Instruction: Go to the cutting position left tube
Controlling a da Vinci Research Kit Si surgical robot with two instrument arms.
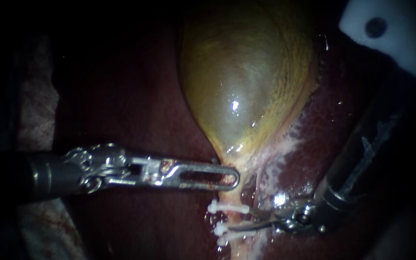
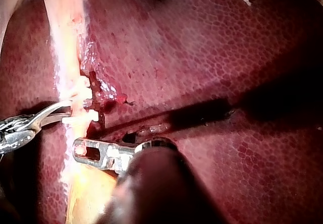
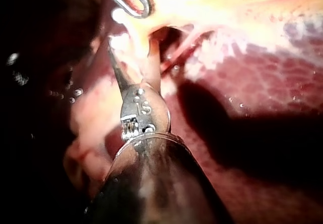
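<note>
The yellow-green gallbladder (image 1: 241,82) narrows into a pale tube (image 1: 231,196) that runs down over the dark red liver (image 1: 136,96). Three white clips (image 1: 227,208) (image 1: 223,230) cross the tube, one above and two close together below. My left instrument (image 1: 227,177) comes in level from the left, its slotted jaws shut on the gallbladder's neck just above the upper clip. My right instrument (image 1: 234,226) reaches in from the right. Its thin curved blades stand open at the tube, between the upper clip and the lower two. In the left wrist view the blades (image 2: 65,111) meet the tube beside a clip (image 2: 91,115).
A white body with a dark hole (image 1: 391,33) sits at the upper right, above the right instrument's dark shaft (image 1: 362,159). Whitish frayed tissue (image 1: 285,144) lines the gallbladder's right edge. In the right wrist view a second thin strand (image 3: 184,45) lies beside the tube.
</note>
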